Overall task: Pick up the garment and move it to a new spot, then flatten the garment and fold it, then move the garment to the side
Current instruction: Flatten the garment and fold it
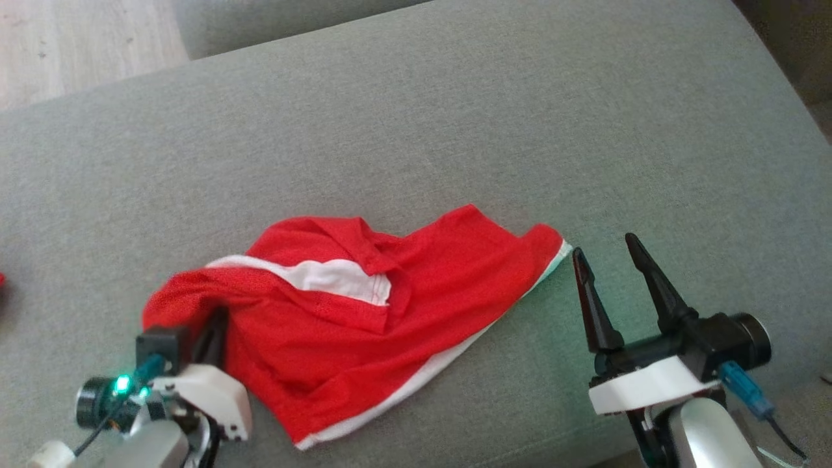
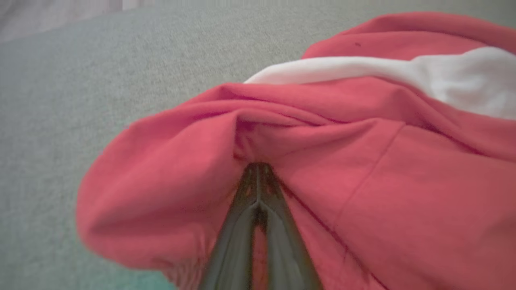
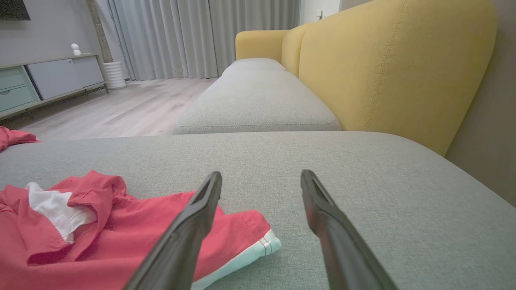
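Currently, a red garment, likely soft and light, is lying crumpled on the grey cushion. The left gripper is pinching its left edge, fingers together. The right gripper is hovering spread apart beside the white-trimmed right corner, a sensible next hold.

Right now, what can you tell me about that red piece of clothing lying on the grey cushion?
The garment is red, mesh-like fabric with a white panel near its middle and white trim along its lower edge. It lies rumpled, partly folded over itself, on the grey cushion. The left end effector is closed on a fold at its left end; the open right end effector sits just beside its right corner.
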Controlling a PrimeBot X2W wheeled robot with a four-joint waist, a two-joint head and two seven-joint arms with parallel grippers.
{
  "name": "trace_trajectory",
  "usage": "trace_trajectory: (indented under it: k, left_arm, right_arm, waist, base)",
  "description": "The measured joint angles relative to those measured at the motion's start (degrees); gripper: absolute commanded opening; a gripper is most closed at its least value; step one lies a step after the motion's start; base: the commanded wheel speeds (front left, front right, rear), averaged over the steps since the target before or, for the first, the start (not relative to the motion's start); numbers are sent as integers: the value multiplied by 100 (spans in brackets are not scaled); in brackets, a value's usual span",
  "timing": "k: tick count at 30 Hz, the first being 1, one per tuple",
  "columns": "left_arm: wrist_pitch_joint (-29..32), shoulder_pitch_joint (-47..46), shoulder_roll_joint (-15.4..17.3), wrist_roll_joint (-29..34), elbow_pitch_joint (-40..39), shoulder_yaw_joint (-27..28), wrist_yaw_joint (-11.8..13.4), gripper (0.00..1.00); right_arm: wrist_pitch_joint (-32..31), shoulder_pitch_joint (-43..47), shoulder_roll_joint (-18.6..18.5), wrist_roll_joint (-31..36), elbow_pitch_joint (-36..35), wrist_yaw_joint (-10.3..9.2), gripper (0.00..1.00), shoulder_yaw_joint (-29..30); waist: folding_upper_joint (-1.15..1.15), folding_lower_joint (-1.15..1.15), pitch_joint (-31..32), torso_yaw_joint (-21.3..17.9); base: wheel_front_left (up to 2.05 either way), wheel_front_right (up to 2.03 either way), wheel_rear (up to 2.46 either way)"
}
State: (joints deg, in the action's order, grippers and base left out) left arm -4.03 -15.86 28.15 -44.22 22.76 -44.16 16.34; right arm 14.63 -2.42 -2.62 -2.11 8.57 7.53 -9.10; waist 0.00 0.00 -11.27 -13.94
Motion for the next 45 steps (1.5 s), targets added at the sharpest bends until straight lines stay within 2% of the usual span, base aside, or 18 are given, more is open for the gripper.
trace_trajectory:
  k: [5,15,16,17,18,19,20,24,28,30,36,39,45]
  left_arm:
    - [-237,-499,-169,98,692,21,-131,0]
    - [-733,-989,-338,237,1485,138,-328,0]
    - [-771,-998,-370,225,1530,178,-353,17]
    - [-808,-993,-403,164,1558,215,-387,48]
    - [-824,-980,-428,99,1568,252,-438,88]
    - [-824,-954,-454,14,1563,299,-519,100]
    - [-840,-912,-486,-104,1539,356,-611,100]
    - [-922,-486,-528,-348,1213,519,-712,100]
    - [-977,220,-503,-421,512,648,-667,100]
    - [-1021,572,-509,-358,54,724,-552,100]
    - [-1027,1410,-750,638,-1239,1319,-216,100]
    - [-1028,1808,-962,1148,-1462,1556,-232,100]
    - [-1036,2313,-1415,2001,-1685,2205,-736,100]
  right_arm:
    - [0,-69,0,1,1,0,100,-3]
    - [1,-68,0,19,29,0,100,9]
    - [0,-67,0,19,37,0,100,14]
    - [0,-65,0,19,46,0,100,16]
    - [0,-60,0,19,48,0,100,16]
    - [0,-54,0,19,49,0,100,23]
    - [1,-48,0,19,49,0,100,35]
    - [0,-19,0,89,48,0,100,132]
    - [0,111,0,183,26,0,100,312]
    - [0,192,0,224,16,0,100,417]
    - [0,277,1,380,-13,0,100,700]
    - [0,376,2,501,-9,0,100,760]
    - [0,528,3,505,3,0,100,873]
  waist:
    - [0,0,-61,-106]
    - [0,1,12,-158]
    - [0,1,43,-153]
    - [0,1,79,-146]
    - [0,1,120,-139]
    - [0,0,165,-132]
    - [0,0,213,-121]
    - [0,0,408,-41]
    - [0,0,586,122]
    - [0,0,664,224]
    - [0,0,878,562]
    - [0,-1,982,720]
    - [0,-1,1115,969]
  base:
    - [0,0,0]
    - [0,0,0]
    - [0,0,0]
    - [0,0,0]
    - [0,0,0]
    - [0,0,0]
    - [0,0,0]
    - [0,0,0]
    - [0,0,0]
    - [0,0,0]
    - [0,0,0]
    - [0,0,0]
    - [0,0,0]
